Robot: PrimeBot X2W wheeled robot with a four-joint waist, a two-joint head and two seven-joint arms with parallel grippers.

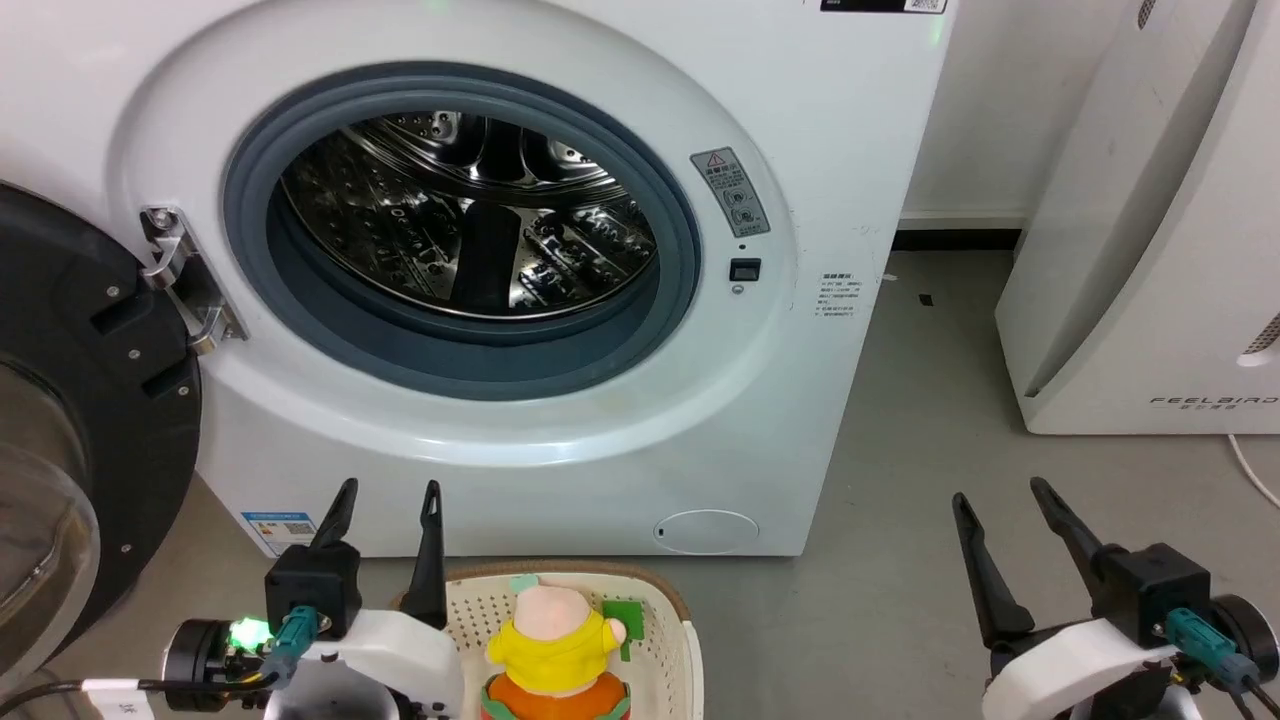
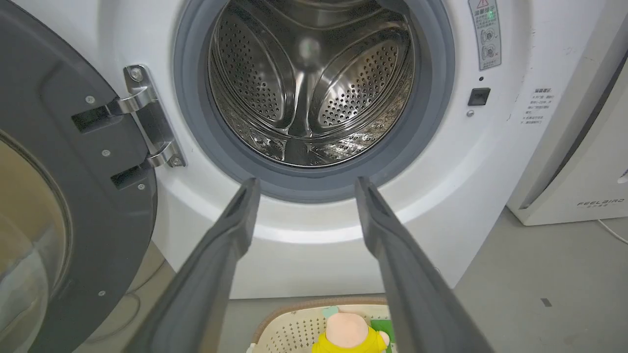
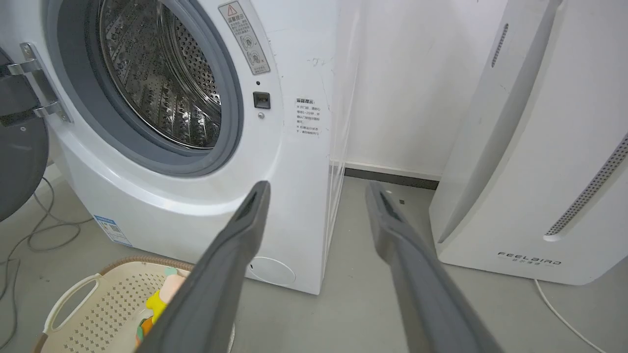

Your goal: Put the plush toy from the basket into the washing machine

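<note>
The plush toy (image 1: pixel 555 645), pink-headed with a yellow top and orange bottom, sits upright in the cream basket (image 1: pixel 660 620) at the bottom middle of the head view. The toy (image 2: pixel 349 333) and basket (image 2: pixel 289 333) also show low in the left wrist view, and again as toy (image 3: pixel 164 299) and basket (image 3: pixel 93 314) in the right wrist view. The washing machine (image 1: pixel 830 130) stands behind with its steel drum (image 1: pixel 470 215) exposed and its dark door (image 1: pixel 80 400) swung out left. My left gripper (image 1: pixel 388 490) is open just left of the basket. My right gripper (image 1: pixel 1000 490) is open, far right over the floor.
A white slanted FEELBIRD appliance (image 1: pixel 1150 230) stands to the right of the washer, with a white cable (image 1: pixel 1255 470) on the grey floor beside it. More cables (image 3: pixel 44 235) lie on the floor under the open door. Bare floor (image 1: pixel 900 520) lies between washer and appliance.
</note>
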